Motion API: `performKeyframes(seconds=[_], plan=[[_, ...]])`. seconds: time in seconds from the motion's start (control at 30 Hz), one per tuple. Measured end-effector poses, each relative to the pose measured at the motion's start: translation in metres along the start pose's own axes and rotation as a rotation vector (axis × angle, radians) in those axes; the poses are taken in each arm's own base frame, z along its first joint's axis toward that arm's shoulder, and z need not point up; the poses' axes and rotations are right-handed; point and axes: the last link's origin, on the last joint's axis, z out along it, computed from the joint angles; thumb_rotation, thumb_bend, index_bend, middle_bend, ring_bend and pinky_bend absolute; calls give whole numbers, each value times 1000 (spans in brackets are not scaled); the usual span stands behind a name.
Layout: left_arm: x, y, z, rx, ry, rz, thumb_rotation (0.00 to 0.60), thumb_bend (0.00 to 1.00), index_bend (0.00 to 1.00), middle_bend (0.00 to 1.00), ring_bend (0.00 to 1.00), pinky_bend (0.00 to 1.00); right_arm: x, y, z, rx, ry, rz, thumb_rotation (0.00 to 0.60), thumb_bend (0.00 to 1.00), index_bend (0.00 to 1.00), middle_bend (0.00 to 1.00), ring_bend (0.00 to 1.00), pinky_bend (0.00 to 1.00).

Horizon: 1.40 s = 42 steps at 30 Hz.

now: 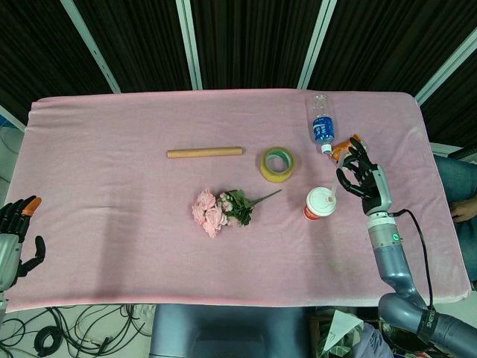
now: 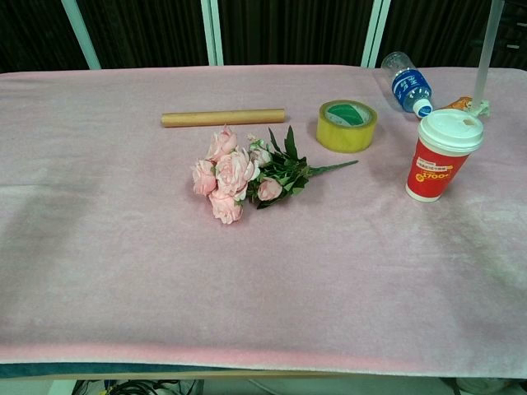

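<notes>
My right hand (image 1: pixel 361 179) hovers just right of a red paper cup with a white lid (image 1: pixel 320 203) (image 2: pixel 442 156). It appears to pinch a thin translucent straw (image 2: pixel 486 49), which rises out of the top of the chest view, where the hand itself does not show. The straw's lower end hovers just above the right edge of the cup's lid, in front of an orange packet (image 1: pixel 343 149) (image 2: pixel 459 104). My left hand (image 1: pixel 15 239) hangs off the table's near left corner, fingers apart and holding nothing.
On the pink cloth (image 1: pixel 112 194) lie a bunch of pink flowers (image 1: pixel 220 210) (image 2: pixel 239 174), a yellow tape roll (image 1: pixel 277 164) (image 2: pixel 347 125), a cardboard tube (image 1: pixel 204 152) (image 2: pixel 222 118) and a plastic bottle on its side (image 1: pixel 321 128) (image 2: pixel 407 84).
</notes>
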Motion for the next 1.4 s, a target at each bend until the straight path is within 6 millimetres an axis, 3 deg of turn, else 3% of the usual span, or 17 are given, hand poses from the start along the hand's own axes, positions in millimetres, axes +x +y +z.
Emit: performKeyframes(seconds=[1.4], plan=[[1,-1,1,4,0,3,600,655,35,39,0,0,0,17,3,-21,5,14,600,321,657,38,53,212]])
